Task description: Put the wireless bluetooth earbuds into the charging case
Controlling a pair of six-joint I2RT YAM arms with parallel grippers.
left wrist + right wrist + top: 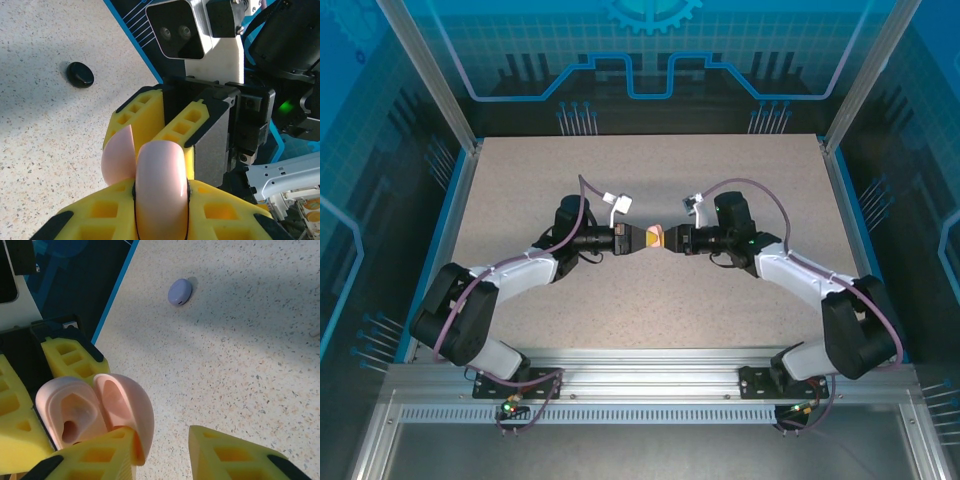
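- Pink case point(161, 185), clamped in the left gripper point(160, 202): pale pink, glossy, plain. The inside, facing the right gripper point(162, 440), is the same pink.
- Fingers point(100, 215), both grippers: yellow with black corners and rows of square pockets.
- Black case point(80, 74), ahead of the left gripper and off to its left: solid glossy black.
- Lilac case point(179, 292), ahead of the right gripper: plain lilac.
- Table point(240, 365): beige with dark and orange speckles; the edge is blue.
- Arms point(510, 270): black and white with purple cables.

Pink case point(120, 400); black case point(80, 74); lilac case point(180, 291): one each.
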